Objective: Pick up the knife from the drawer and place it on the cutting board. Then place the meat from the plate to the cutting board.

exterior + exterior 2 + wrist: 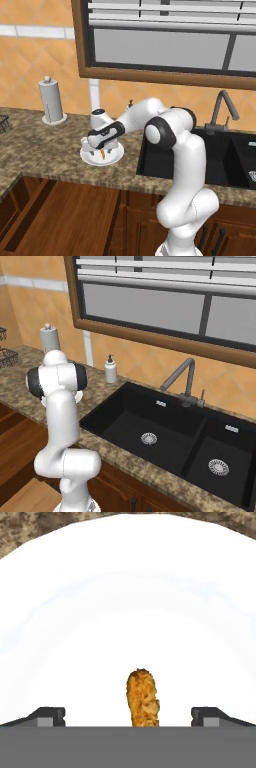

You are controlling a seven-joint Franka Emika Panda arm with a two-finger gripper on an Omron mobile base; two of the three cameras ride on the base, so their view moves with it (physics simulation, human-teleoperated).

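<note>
Meat (102, 153) is seen in the left base view as a small orange strip on the white plate (112, 159), which rests on the granite counter (45, 145) left of the sink (200, 160); the gripper (102, 149) is poised directly over it. A paper towel holder (51, 101) stands far left.

From the right base view, the plate is hidden behind the arm; a soap bottle (111, 369) and faucet (182, 381) are visible.

From the hand view, the meat (143, 698) is framed between the fingertips (48, 716), which are set wide apart, not yet closed on it. The meat transfer is judged to be just starting. Knife, drawer interior and cutting board cannot be made out, so the knife step cannot be confirmed.
</note>
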